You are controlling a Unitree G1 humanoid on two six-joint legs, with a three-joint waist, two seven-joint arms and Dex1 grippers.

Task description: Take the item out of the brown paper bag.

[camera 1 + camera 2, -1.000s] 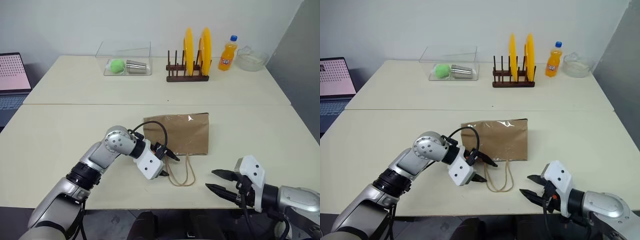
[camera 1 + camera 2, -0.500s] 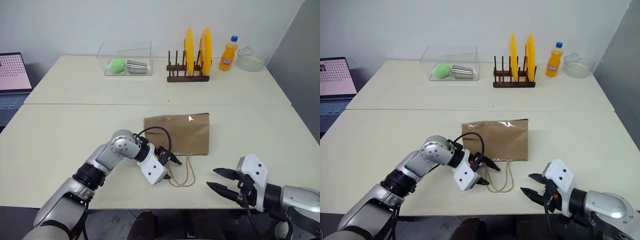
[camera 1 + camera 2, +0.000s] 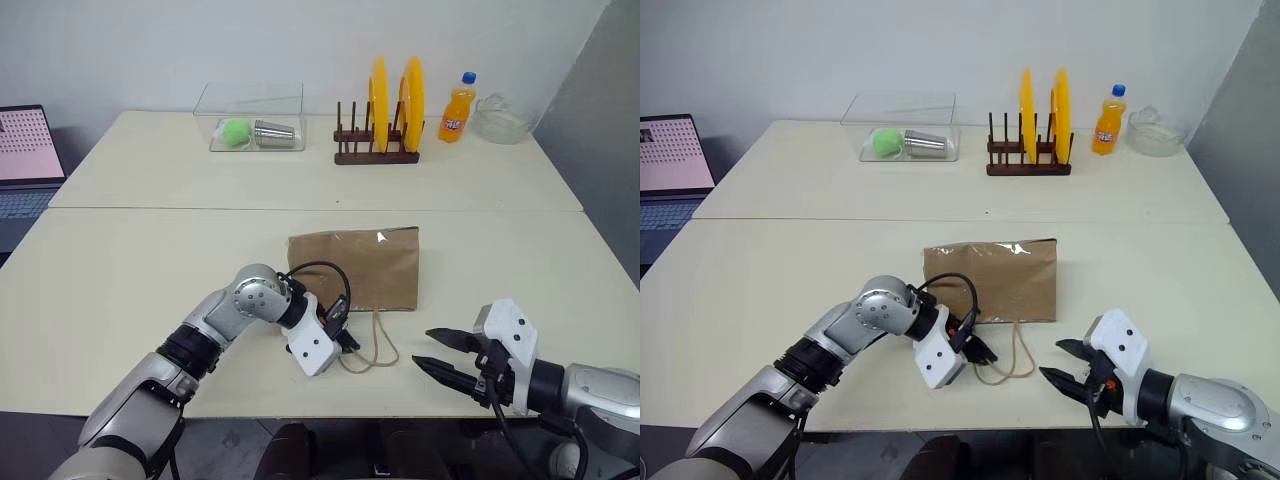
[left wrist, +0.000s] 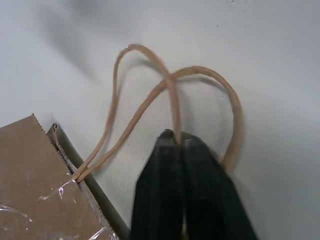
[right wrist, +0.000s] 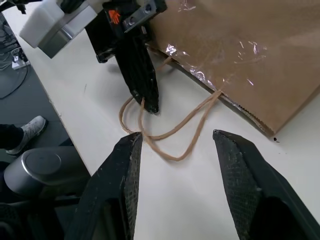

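The bag [image 3: 354,268] lies flat mid-surface [image 3: 120,270], its two cord handles [image 4: 170,95] trailing off its near edge. The left tool [image 4: 174,137] is closed, tips pressed together on one handle cord, it seems, where the loops cross. The right tool [image 5: 177,135] hovers just right of the handles at the near edge, fingers [image 5: 120,180] parted about halfway and holding nothing; the item is not visible, presumably inside the bag.
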